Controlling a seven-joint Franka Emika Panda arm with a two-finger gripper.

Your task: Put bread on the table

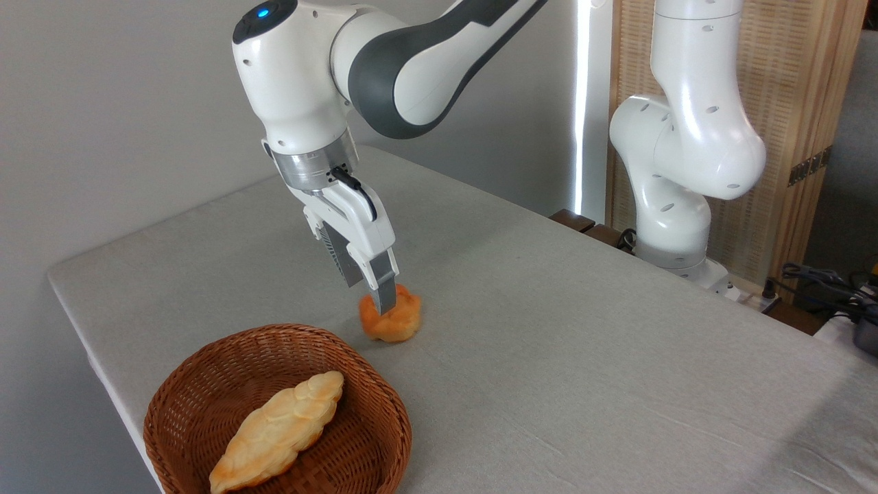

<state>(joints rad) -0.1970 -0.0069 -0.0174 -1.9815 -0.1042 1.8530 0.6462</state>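
Resting on the table (pixel 549 329), the bread (pixel 392 317) seemingly sits at the tip of the right-hand finger.

No words, labels, brand names or numbers can be read anywhere — nothing legible on any surface.

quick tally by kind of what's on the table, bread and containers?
Orange-golden buns: 1, the bun on the grey cloth, at the gripper
Pale braided loaves: 1, the loaf lying in the basket
Wicker baskets: 1, the basket
Total: 3
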